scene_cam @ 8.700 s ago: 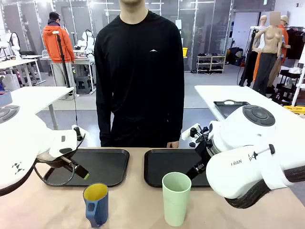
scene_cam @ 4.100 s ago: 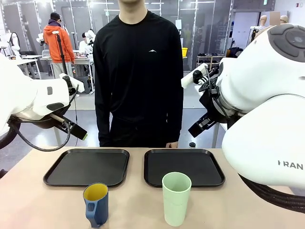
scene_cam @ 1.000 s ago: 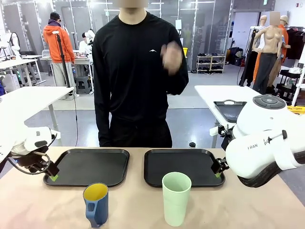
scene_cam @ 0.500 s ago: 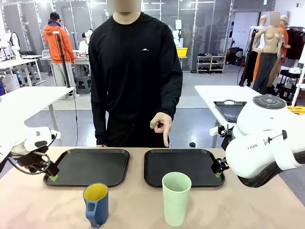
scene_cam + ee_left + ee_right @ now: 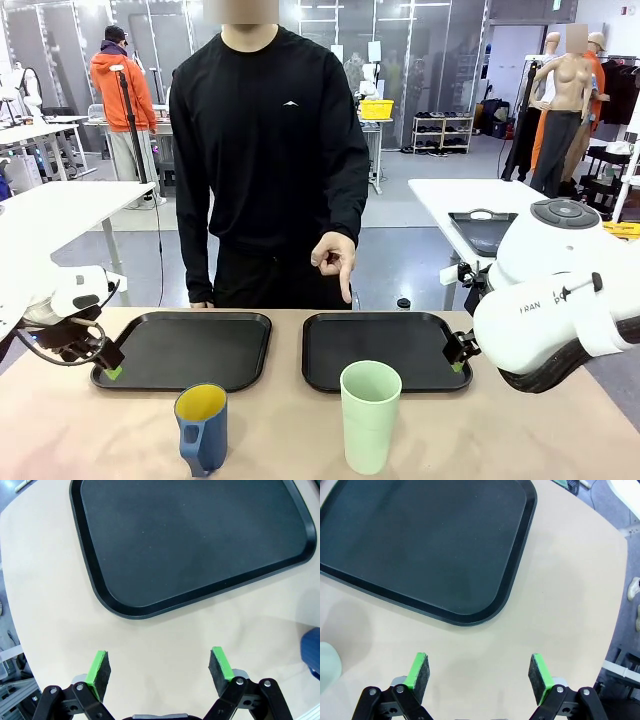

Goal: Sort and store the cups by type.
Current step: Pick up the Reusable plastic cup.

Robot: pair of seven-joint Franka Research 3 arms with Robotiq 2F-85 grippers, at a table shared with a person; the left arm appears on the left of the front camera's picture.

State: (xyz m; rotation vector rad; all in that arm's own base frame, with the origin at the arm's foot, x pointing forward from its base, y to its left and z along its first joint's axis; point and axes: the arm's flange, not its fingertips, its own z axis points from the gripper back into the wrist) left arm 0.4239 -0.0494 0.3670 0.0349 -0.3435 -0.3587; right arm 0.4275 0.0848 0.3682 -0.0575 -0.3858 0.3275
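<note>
2 upright: mug (image 5: 201, 428), tumbler (image 5: 370, 415) | left jaws wide, empty | right jaws wide, empty

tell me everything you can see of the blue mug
The mug is dark blue outside, yellow inside, smooth like plastic, with a handle facing the camera. It stands upright on the tan table, nearer the robot than the left tray, left of the tumbler, apart from both. Nothing touches it.

A tall pale mint-green tumbler (image 5: 369, 420) stands upright on the worktop (image 5: 285, 440), just before the right tray (image 5: 410, 345). The shorter dark blue mug (image 5: 203, 432), yellow inside, stands upright to its left, near the left tray (image 5: 200, 345), handle towards the near edge
</note>
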